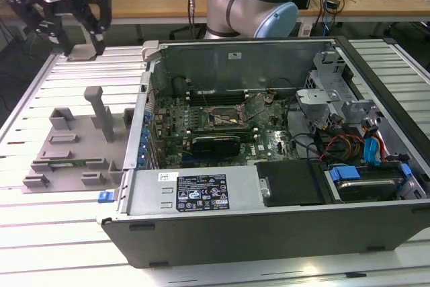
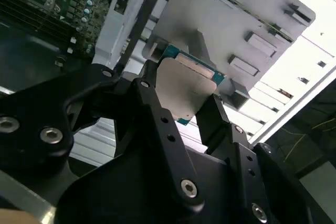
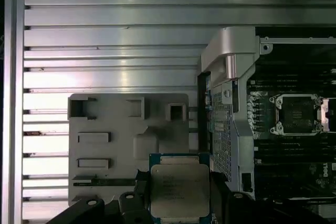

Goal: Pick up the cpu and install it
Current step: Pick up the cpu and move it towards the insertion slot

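1. Grip comes first: the jaws are clenched on the cpu (image 3: pixel 178 190), pinching it by two opposite edges. We judge the step in hand to be the carry from the grey tray (image 1: pixel 74 146) toward the socket (image 1: pixel 225 120).
2. We want the chip flat and square in that pinch. In the second wrist view it sits between the fingers (image 2: pixel 152 98) with no tilt we can see, which looks sound to us.
3. We judge that the path needs height. The case wall (image 1: pixel 143 109) stands between the tray, at the exterior view's left, and the motherboard (image 1: pixel 201 115) to its right.
4. We think a gentle, steady squeeze suits a part like this, with no twisting, so that its corners can line up with the socket's square frame.
5. Right now the cpu hangs in the air over the far-left part of the counter (image 1: pixel 54 233), high above the tray and well apart from the socket.
6. It is a small, flat square with a dull silver-grey metal lid carrying faint print. A thin blue-green board edge shows around the lid.
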You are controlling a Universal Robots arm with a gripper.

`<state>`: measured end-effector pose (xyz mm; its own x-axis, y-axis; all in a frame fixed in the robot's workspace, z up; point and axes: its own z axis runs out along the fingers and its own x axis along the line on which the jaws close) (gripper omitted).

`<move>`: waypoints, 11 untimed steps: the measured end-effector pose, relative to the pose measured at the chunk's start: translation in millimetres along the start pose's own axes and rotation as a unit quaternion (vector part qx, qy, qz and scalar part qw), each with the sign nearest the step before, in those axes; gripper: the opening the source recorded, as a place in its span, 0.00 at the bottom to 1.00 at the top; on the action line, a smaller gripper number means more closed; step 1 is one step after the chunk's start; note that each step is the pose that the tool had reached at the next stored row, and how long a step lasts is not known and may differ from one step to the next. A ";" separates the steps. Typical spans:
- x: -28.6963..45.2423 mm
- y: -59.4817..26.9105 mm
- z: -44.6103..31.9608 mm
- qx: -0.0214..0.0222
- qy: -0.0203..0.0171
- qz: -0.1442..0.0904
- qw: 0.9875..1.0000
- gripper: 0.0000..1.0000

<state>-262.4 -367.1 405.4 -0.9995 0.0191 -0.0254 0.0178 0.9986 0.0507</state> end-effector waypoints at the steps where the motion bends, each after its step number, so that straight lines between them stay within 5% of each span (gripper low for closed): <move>1: -17.5 0.1 0.4 0.000 0.000 0.000 1.000 0.55; 5: -73.4 0.6 1.8 0.000 0.000 0.000 1.000 0.55; 9: -101.7 1.0 2.6 0.000 0.000 0.000 1.000 0.55; 11: -108.1 1.1 2.8 0.000 0.000 0.000 1.000 0.55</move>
<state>-154.3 -367.9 405.4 -0.9995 0.0189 -0.0248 0.0177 0.9986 0.0506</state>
